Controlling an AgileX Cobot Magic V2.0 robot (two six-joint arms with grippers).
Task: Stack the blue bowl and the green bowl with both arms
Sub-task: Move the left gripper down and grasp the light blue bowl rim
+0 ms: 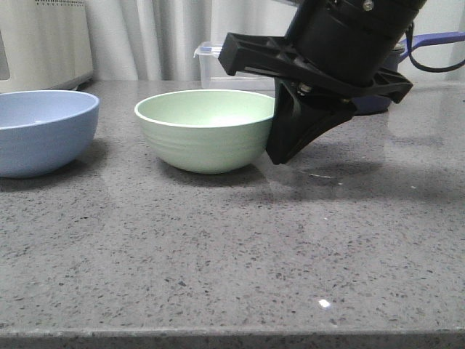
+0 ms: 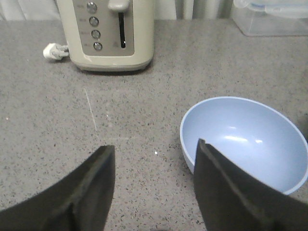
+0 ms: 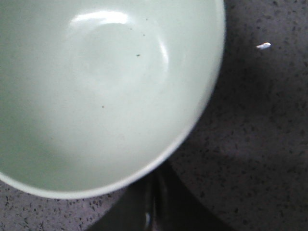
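The pale blue bowl [image 1: 43,131] stands upright on the grey counter at the far left. The pale green bowl [image 1: 207,131] stands upright at the centre, a short gap to the right of the blue one. My right gripper [image 1: 282,153] reaches down against the green bowl's right outer wall. In the right wrist view its fingers [image 3: 155,197] lie together just outside the green bowl [image 3: 96,96], under its rim, with nothing between them. My left gripper [image 2: 154,147] is open and empty above the counter. The blue bowl [image 2: 245,139] sits partly behind its right finger [image 2: 221,187].
A cream toaster [image 2: 110,33] stands at the back left, also seen in the front view [image 1: 43,43]. A clear lidded container [image 1: 232,69] and a dark navy saucepan [image 1: 378,102] stand at the back behind the right arm. The counter's front edge [image 1: 232,336] is near.
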